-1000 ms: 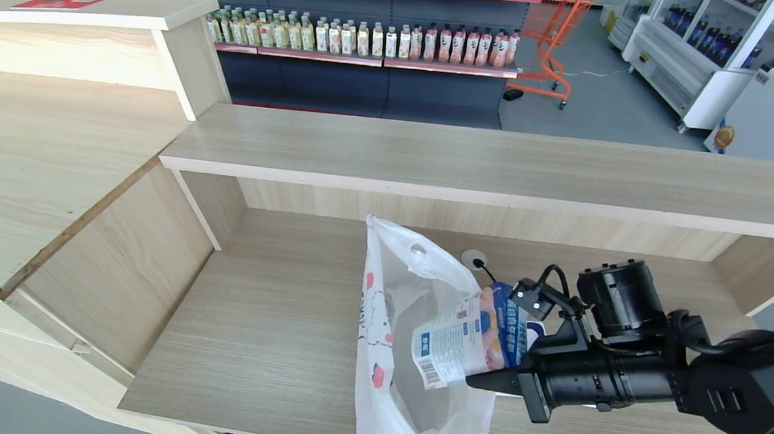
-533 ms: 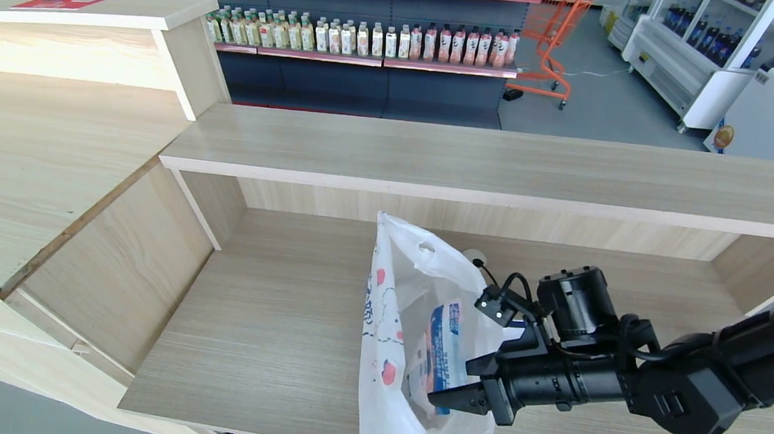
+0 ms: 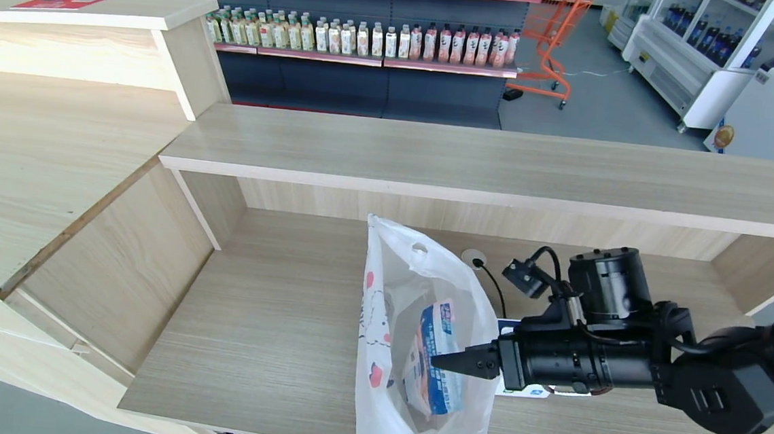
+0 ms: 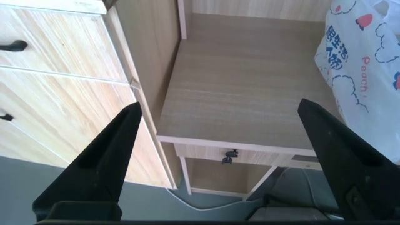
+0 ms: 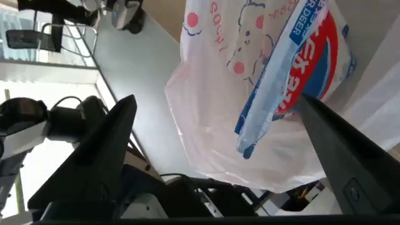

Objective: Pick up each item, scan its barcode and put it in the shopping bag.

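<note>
A white plastic shopping bag (image 3: 384,312) with peach prints stands open on the lower wooden counter (image 3: 270,331). Inside it lies a blue, white and pink snack packet (image 3: 433,356), leaning on the bag's wall. My right gripper (image 3: 452,363) is level with the bag's right rim, its tips just over the packet. In the right wrist view its fingers (image 5: 100,156) are spread wide, and the packet (image 5: 300,69) rests loose in the bag (image 5: 231,94) beyond them. My left gripper (image 4: 220,106) hangs open and empty off the counter's front edge, left of the bag (image 4: 365,50).
A raised ledge (image 3: 500,163) runs along the counter's back and a wooden side wall (image 3: 117,273) closes its left. A round cable port (image 3: 474,257) with a black cable sits behind the bag. A white and blue item (image 3: 525,390) lies under my right arm. Drawers (image 4: 56,94) stand below left.
The right gripper carried the packet from above the bag's mouth down into the bag, let it go, and has drawn back to the rim. The packet now lies in the bag.
</note>
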